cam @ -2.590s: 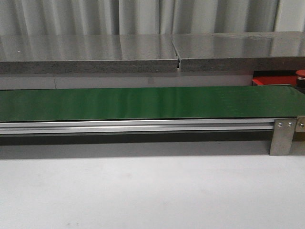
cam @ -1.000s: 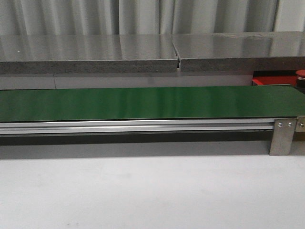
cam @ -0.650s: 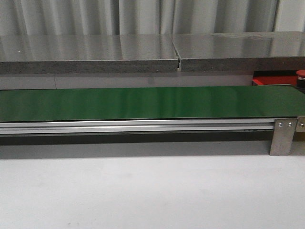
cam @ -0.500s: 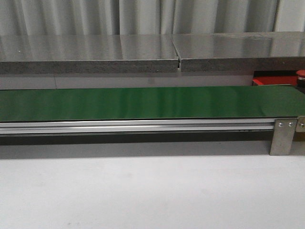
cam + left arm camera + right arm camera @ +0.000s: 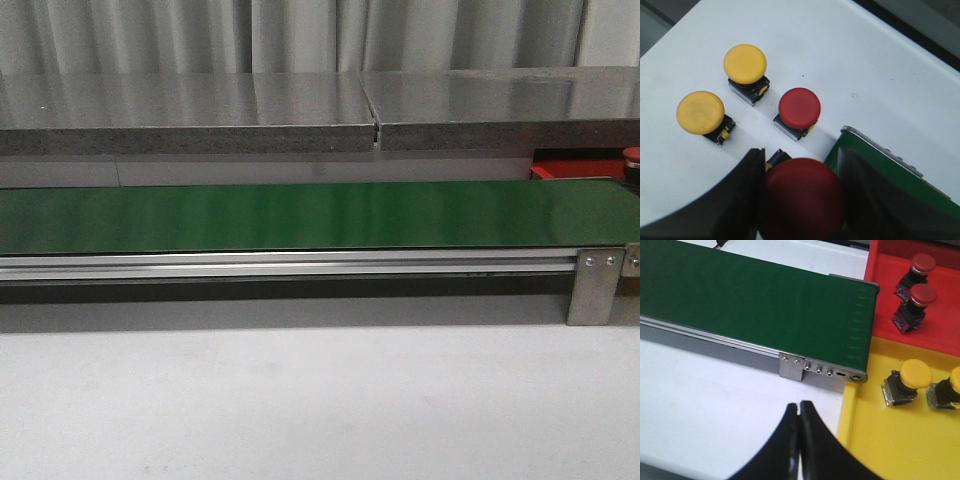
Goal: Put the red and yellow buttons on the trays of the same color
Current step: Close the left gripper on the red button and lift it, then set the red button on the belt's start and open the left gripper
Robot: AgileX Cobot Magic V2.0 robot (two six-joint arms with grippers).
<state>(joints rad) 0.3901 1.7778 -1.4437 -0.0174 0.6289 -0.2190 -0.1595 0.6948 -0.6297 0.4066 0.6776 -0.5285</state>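
In the left wrist view my left gripper (image 5: 801,162) is shut on a red button (image 5: 801,200), whose cap fills the gap between the dark fingers. On the white table beyond it stand another red button (image 5: 799,107) and two yellow buttons (image 5: 745,64) (image 5: 700,112). My right gripper (image 5: 799,406) is shut and empty, over the white table beside the yellow tray (image 5: 890,450). That tray holds two yellow buttons (image 5: 916,374) (image 5: 956,380). The red tray (image 5: 885,275) holds two red buttons (image 5: 923,263) (image 5: 923,295). Neither gripper shows in the front view.
The long green belt (image 5: 300,215) on its aluminium frame runs across the front view, with a grey shelf (image 5: 300,110) behind it. Its end (image 5: 860,325) butts against both trays. The belt's other end (image 5: 890,170) lies close beside the left gripper.
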